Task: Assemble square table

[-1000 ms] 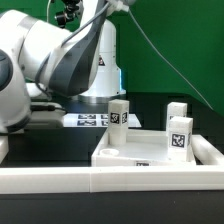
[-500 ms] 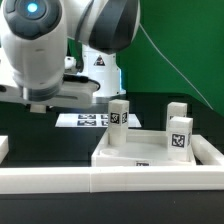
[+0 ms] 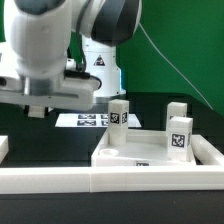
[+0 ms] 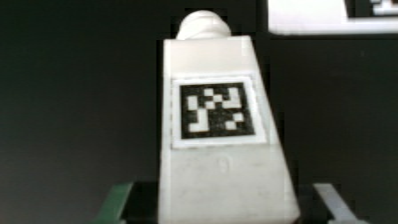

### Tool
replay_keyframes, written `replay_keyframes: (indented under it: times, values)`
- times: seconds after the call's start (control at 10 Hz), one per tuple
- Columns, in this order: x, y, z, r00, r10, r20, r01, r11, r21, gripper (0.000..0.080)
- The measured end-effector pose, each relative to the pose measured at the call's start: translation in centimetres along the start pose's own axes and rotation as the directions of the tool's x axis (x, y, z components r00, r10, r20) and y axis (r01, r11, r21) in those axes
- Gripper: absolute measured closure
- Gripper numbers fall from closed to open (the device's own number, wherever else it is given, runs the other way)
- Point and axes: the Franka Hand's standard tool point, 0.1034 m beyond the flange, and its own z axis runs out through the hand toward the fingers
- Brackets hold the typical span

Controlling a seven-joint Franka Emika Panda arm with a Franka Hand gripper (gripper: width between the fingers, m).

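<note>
End effector clamped around tagged table leg.

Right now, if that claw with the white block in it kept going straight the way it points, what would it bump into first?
The gripper holds a white leg that sticks out ahead of it. Beyond the leg's tip dark table shows, so probably that; depth is unclear.

The leg in the wrist view is white with a black-and-white square tag. The table slab and standing legs are white, tags black-and-white. The backdrop is green, the tabletop black.
</note>
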Motion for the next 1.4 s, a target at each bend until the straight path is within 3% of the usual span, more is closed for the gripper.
replay_keyframes:
  times: [0.4, 0.8, 1.3, 1.4]
  values:
    - [0.4, -0.9, -4.6, 0.976, -0.003, -0.216, 0.000, 1.000, -0.012, 0.0509]
    - [1.5, -0.8, -4.9, 0.883, -0.006, -0.469, -0.009, 1.000, -0.030, 0.0509]
    - [3.7, -4.7, -8.5, 0.701, -0.014, -0.713, -0.027, 0.999, -0.046, 0.0509]
    - [4.1, -4.9, -9.3, 0.630, -0.039, -0.775, -0.029, 0.997, -0.074, 0.0509]
